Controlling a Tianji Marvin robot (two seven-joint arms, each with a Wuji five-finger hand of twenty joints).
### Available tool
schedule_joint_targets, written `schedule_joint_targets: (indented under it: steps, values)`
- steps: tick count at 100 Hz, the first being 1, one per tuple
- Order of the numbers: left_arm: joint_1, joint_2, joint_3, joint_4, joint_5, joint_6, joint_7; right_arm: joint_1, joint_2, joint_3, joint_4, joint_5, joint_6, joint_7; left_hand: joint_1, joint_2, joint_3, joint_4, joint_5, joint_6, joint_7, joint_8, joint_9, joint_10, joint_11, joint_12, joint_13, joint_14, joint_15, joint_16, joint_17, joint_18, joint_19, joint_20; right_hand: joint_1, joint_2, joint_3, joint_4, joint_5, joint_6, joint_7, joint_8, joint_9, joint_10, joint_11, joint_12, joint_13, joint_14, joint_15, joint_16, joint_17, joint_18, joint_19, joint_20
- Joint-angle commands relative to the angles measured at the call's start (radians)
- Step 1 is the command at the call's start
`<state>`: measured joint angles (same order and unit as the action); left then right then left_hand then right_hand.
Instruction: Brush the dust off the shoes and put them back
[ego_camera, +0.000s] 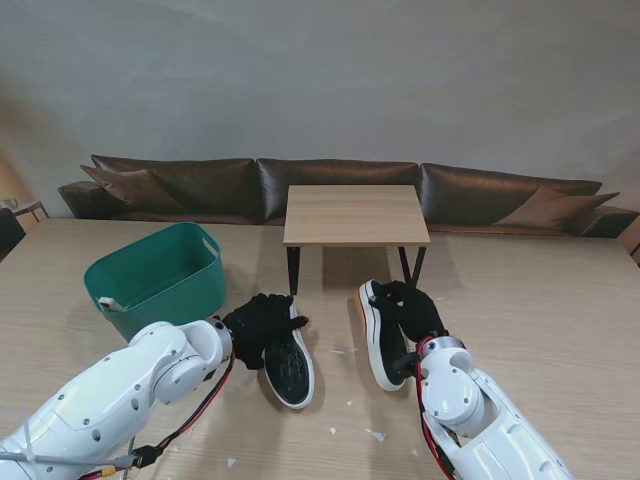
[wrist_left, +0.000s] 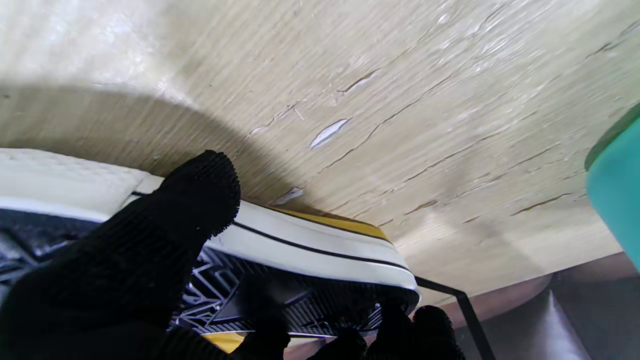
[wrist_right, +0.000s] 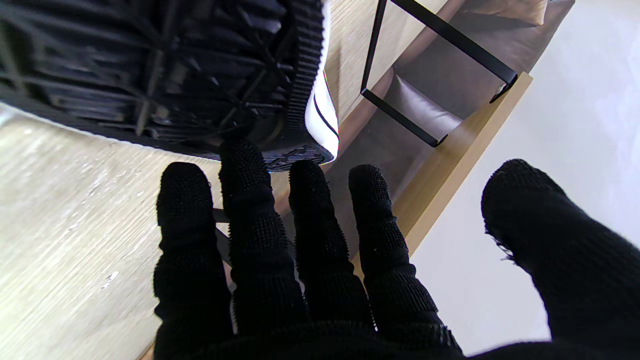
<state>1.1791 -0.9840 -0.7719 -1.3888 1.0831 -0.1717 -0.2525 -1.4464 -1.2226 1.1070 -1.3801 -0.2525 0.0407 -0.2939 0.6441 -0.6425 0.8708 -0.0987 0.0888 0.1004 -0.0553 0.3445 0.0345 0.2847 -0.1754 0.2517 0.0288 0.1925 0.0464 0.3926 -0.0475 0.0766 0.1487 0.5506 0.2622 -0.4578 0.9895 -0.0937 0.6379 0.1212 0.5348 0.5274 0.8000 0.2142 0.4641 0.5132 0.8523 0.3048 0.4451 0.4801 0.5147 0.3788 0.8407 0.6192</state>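
Two yellow sneakers with white sidewalls lie on the wooden table. The left shoe (ego_camera: 288, 362) lies sole up, and its patterned sole (wrist_left: 300, 300) shows along the bottom of the left wrist view. My left hand (ego_camera: 258, 328), in a black glove, is open over that shoe's far end: the thumb (wrist_left: 200, 200) is over the white sidewall and the fingertips (wrist_left: 425, 325) are by the sole's edge. The right shoe (ego_camera: 384, 338) stands on its side. My right hand (ego_camera: 412, 308) rests by its far end with fingers (wrist_right: 255, 200) straight and spread, tips touching the sole's rim (wrist_right: 300, 75), thumb held apart. No brush is in view.
A green basket (ego_camera: 150, 278) stands at the left, close to my left hand. A small wooden side table (ego_camera: 355, 215) with black legs stands just beyond the shoes, with a brown sofa (ego_camera: 480, 195) behind it. White scraps (ego_camera: 376, 435) lie on the table nearer to me.
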Motion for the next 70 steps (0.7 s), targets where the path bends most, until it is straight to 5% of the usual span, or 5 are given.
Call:
schedule_joint_targets:
  steps: [1,41,53,61,70]
  values:
    - [0.021,0.007,0.039,0.088,-0.005,-0.001,-0.043,-0.005,-0.006,-0.002,-0.003,0.001,-0.002,0.013,0.010,-0.016,0.029,-0.024,0.172,-0.002,0.140,0.022,0.207,-0.060,0.253,0.091,0.048,-0.010,0.129,0.064,0.018,0.001,0.027,0.032,0.007,0.021,0.026,0.019,0.010,0.007,0.012,-0.006,0.023,0.019,0.006,-0.004,0.034,0.000,-0.007,0.004,-0.194,0.023,0.039,-0.019]
    - [-0.101,-0.015,0.195,0.210,-0.105,-0.023,0.080,-0.001,-0.008,-0.001,0.002,0.004,-0.003,0.006,0.105,0.019,0.062,-0.018,0.422,-0.023,0.570,0.297,0.441,-0.056,0.436,0.304,0.203,0.067,0.455,0.209,0.097,0.063,0.381,0.277,0.007,0.023,0.027,0.019,0.009,0.006,0.013,-0.006,0.027,0.021,0.008,-0.003,0.035,0.001,-0.007,0.004,-0.194,0.023,0.038,-0.019]
    - [-0.091,-0.025,0.180,0.220,-0.117,-0.031,0.126,0.001,-0.009,-0.002,0.005,0.006,-0.007,0.004,0.225,-0.060,-0.031,-0.107,0.555,-0.055,0.904,0.408,0.635,-0.067,0.547,0.408,0.361,0.079,0.580,0.248,0.094,0.082,0.861,0.096,0.007,0.025,0.027,0.019,0.009,0.006,0.013,-0.006,0.028,0.021,0.007,-0.004,0.037,0.001,-0.006,0.004,-0.194,0.023,0.038,-0.019]
    - [-0.076,-0.031,0.159,0.219,-0.126,-0.033,0.142,0.003,-0.010,-0.002,0.008,0.005,-0.008,0.001,0.271,-0.080,-0.055,-0.104,0.635,-0.067,1.069,0.388,0.750,-0.081,0.597,0.447,0.468,0.095,0.639,0.266,0.167,0.111,0.969,0.060,0.007,0.024,0.027,0.019,0.009,0.007,0.013,-0.006,0.028,0.021,0.007,-0.004,0.037,0.002,-0.006,0.004,-0.194,0.024,0.038,-0.019]
    - [-0.056,-0.035,0.131,0.209,-0.147,-0.032,0.137,0.004,-0.011,-0.002,0.010,0.007,-0.008,-0.002,0.320,-0.096,-0.041,-0.100,0.704,-0.068,1.165,0.379,0.936,-0.103,0.514,0.749,0.598,0.105,0.687,0.283,0.269,0.138,1.045,0.058,0.007,0.024,0.027,0.019,0.009,0.006,0.014,-0.006,0.029,0.022,0.007,-0.004,0.037,0.001,-0.006,0.005,-0.194,0.025,0.038,-0.019]
